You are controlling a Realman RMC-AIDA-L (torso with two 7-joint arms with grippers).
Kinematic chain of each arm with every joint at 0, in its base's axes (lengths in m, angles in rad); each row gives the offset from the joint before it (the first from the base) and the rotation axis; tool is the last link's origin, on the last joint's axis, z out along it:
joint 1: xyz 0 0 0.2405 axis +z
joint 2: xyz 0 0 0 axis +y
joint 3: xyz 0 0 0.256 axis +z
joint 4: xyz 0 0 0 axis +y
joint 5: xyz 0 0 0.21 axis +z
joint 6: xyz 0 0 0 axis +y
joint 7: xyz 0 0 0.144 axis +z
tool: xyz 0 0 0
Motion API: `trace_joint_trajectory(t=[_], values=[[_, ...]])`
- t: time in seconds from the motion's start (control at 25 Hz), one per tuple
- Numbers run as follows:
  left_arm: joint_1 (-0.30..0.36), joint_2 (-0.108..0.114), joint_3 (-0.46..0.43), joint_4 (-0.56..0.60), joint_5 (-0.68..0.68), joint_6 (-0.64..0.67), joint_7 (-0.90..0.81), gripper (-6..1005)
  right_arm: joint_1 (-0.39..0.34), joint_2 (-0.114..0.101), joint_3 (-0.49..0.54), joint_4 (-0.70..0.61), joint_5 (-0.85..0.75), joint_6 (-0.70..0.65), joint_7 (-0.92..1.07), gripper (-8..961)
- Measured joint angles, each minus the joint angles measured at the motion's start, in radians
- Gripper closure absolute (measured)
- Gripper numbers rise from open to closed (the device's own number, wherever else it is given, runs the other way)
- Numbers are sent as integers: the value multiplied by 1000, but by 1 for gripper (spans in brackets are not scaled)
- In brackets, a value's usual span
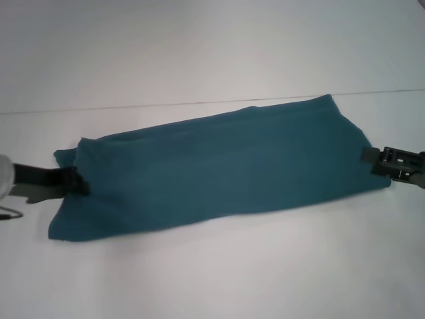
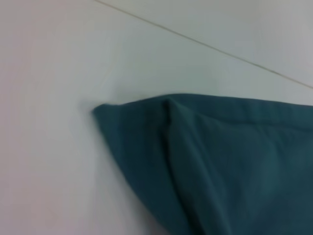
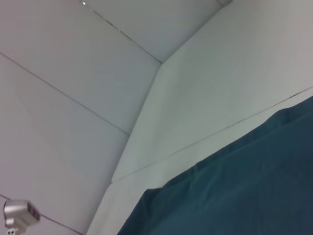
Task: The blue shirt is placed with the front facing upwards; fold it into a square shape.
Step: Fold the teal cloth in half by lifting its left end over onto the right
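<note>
The blue shirt (image 1: 219, 166) lies on the white surface (image 1: 212, 266) folded into a long band running across the head view, its far edge rising toward the right and its near-left corner reaching closest to the robot, with bare surface open on all sides. The left claw (image 1: 78, 182) sits at the band's left end and the right claw (image 1: 373, 157) at its right end. Whether either claw is clenched on the fabric cannot be told.
</note>
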Motion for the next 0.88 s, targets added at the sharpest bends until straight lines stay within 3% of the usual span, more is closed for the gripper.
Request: trace_joint_trajectory(t=[0.12, 0.28, 0.6, 0.88], values=[[48, -2, -3, 55, 1, 15, -17, 922, 0, 0, 2, 8, 0, 4, 0, 29], [74, 14, -29, 68, 24, 7, -30, 921, 2, -1, 2, 14, 3, 7, 1, 29], [68, 42, -187, 86, 239, -28, -81, 921, 10, -3, 1, 26, 3, 13, 1, 28], [62, 45, -206, 122, 282, -40, -125, 922, 10, -4, 1, 27, -1, 16, 0, 28]])
